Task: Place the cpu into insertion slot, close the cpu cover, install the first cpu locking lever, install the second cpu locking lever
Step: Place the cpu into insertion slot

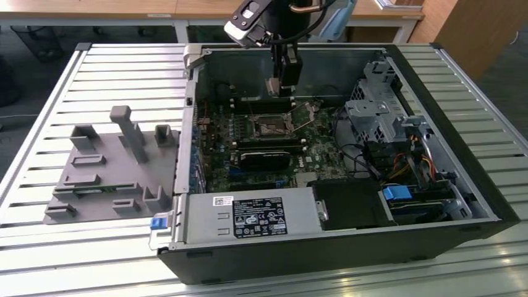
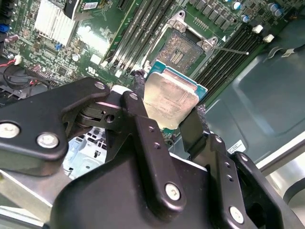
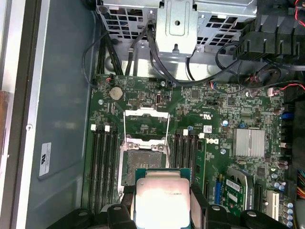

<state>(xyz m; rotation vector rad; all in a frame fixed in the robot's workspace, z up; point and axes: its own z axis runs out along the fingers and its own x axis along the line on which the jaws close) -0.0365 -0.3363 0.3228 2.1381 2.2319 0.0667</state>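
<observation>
The gripper [image 2: 169,107] is matte black metal, with two jointed fingers [image 2: 143,124] built from flat bar links, broad at the base and narrowing to slim tips. Silver round-headed screws [image 2: 172,192] sit at the pivots, and small dark holes run along each bar. A wide rounded black plate [image 2: 71,109] on one side carries two larger silver screws. Under the links lies a black body [image 2: 24,191]. In the exterior view the arm [image 1: 285,12] has a black wrist, a silver-edged box [image 1: 246,26] fixed to it, and a brownish curved cable [image 1: 303,7] above
</observation>
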